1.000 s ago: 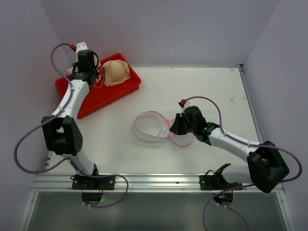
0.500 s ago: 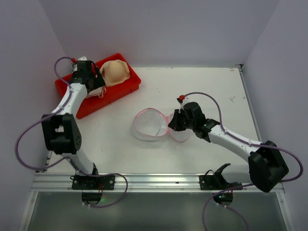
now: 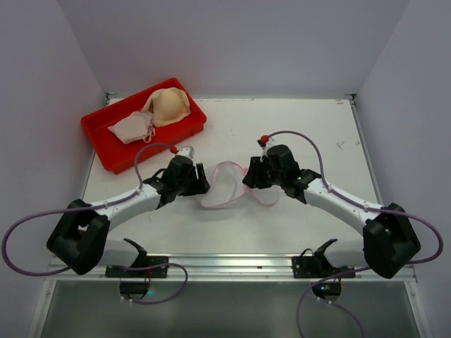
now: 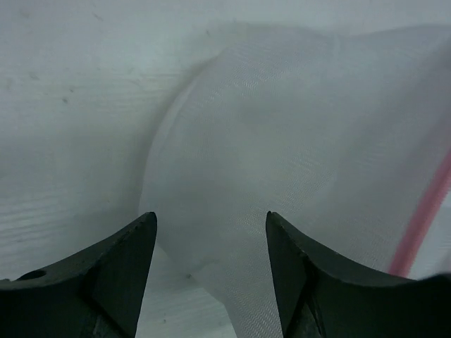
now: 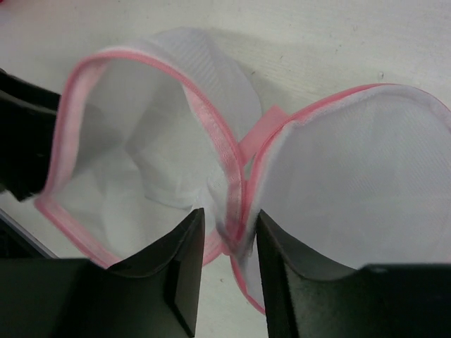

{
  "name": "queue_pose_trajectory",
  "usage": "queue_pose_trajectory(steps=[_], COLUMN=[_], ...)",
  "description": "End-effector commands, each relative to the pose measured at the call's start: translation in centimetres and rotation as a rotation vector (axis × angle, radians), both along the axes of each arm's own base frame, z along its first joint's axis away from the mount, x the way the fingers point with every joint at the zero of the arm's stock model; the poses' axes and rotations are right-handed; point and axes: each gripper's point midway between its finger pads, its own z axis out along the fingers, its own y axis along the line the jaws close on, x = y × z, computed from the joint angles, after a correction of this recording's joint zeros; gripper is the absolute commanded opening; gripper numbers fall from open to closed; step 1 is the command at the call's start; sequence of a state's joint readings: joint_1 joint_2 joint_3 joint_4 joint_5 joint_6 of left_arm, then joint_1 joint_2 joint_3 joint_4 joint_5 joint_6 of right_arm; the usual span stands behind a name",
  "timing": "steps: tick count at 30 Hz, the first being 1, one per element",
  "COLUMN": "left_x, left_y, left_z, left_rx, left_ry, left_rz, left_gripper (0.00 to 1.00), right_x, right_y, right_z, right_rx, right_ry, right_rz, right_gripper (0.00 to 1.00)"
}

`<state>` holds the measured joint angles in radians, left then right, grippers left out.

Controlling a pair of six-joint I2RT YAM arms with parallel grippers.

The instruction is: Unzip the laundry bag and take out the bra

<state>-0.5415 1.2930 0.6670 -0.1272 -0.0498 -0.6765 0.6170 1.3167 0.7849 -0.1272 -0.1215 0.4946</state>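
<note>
The left arm (image 3: 130, 201) and right arm (image 3: 338, 203) had white links between bulky black joint housings. A lilac cable (image 3: 311, 145) looped along each, red cap (image 3: 265, 139) at each wrist. The fingers (image 4: 116, 278) were dark, blunt wedges.

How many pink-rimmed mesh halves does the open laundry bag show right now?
2. The left half lies open at the left gripper; the right half lies by the right gripper. None looks hidden.
</note>
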Motion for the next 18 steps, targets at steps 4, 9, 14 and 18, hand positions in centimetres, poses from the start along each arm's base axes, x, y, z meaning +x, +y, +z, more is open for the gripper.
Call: queue_pose_trajectory(steps=[4,9,14,18], left_x=[1.6,1.3,1.0,1.2], left_y=[-1.7,-0.7,-0.6,-0.4], left_z=[-2.2,-5.2,-6.0,-5.7], left_rx=[-0.012,0.057,0.067,0.074], left_ry=[-0.039,0.015,0.039,0.034], left_rz=[0.085,0.113,0.114,0.13], left_gripper=[0.58,0.56,0.54,0.54], right_x=[1.2,0.9,-0.3,-1.7], right_y=[-2.3,-8.6,-11.0,-12.2], right_z=[2.5,0.1,-1.9,-3.8], right_rx=[-0.033,-0.03,0.02,0.052], right_ry=[-0.037,0.071,0.162,0.254], right_rz=[-0.15,-0.406,-0.517,-0.589], right_gripper=[0.5,0.69,0.86,0.9])
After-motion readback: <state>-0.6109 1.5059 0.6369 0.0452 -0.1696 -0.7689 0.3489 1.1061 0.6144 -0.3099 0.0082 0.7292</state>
